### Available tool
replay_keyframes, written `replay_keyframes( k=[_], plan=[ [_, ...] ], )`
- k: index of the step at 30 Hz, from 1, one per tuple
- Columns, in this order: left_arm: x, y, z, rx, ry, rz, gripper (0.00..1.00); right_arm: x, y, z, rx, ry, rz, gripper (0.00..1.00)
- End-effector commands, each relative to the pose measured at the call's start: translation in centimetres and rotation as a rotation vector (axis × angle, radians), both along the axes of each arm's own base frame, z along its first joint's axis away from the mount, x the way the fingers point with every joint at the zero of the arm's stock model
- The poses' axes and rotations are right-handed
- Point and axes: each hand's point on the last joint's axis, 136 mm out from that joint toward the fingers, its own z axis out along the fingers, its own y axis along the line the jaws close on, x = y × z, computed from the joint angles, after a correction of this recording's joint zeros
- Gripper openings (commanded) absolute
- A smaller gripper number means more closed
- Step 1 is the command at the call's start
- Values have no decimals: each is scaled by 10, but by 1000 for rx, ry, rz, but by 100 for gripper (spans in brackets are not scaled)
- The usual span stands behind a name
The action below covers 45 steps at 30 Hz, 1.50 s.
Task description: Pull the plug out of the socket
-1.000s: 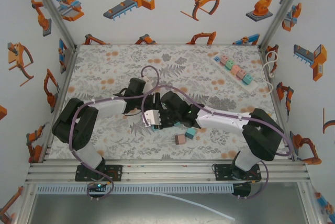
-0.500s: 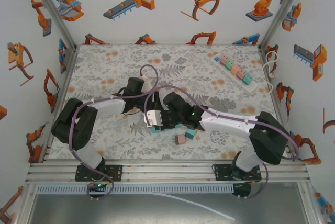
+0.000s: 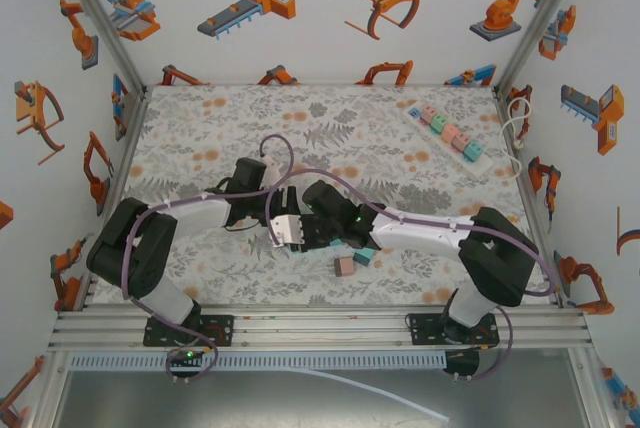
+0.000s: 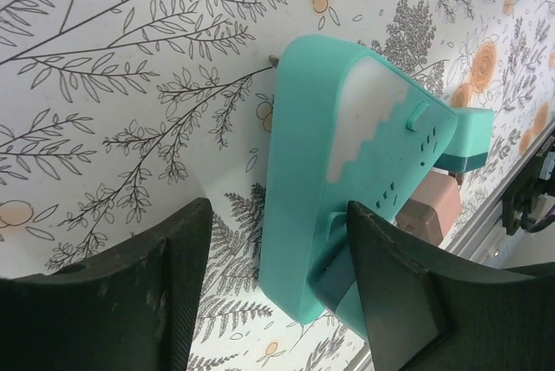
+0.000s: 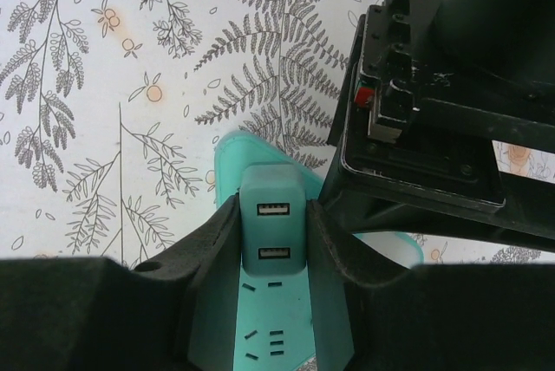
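The teal socket strip [image 4: 303,172] lies in the middle of the bench [image 3: 200,128]. The right jaws clamp the teal plug [image 5: 273,232] seated in it — two USB ports showing. The left jaws straddle the strip, parted — one finger clear of it.

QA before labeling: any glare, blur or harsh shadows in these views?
Left wrist: white blown-out patch on the teal power strip; left pincer dark and soft. Right wrist: plug sharp, USB ports legible; right pincer underexposed. Top external: even light, soft shadows.
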Motion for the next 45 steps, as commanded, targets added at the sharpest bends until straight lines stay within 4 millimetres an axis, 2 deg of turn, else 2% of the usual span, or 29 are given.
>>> replay_keyframes(
  k=[1, 6, 10, 13, 18, 35, 45],
  plan=[
    [-36, 27, -41, 175, 142, 2, 57, 16, 4, 1, -9, -44, -34, 0],
    [-33, 40, -58, 283, 155, 26, 54, 15, 6, 6, 5, -44, -26, 0],
    [-36, 50, -78, 347, 201, 48, 52, 14, 9, 26, 41, -43, -25, 0],
    [-38, 47, -86, 317, 227, 56, 50, 13, 9, 40, 73, -58, -21, 0],
    [-37, 56, -96, 356, 233, 74, 48, 13, 10, 54, 88, -66, -21, 0],
    [-31, 72, -98, 376, 212, 115, 46, 12, 8, 81, 140, -72, -32, 0],
    [-28, 69, -94, 359, 202, 116, 47, 4, -5, 97, 184, -60, -62, 0]
  ],
)
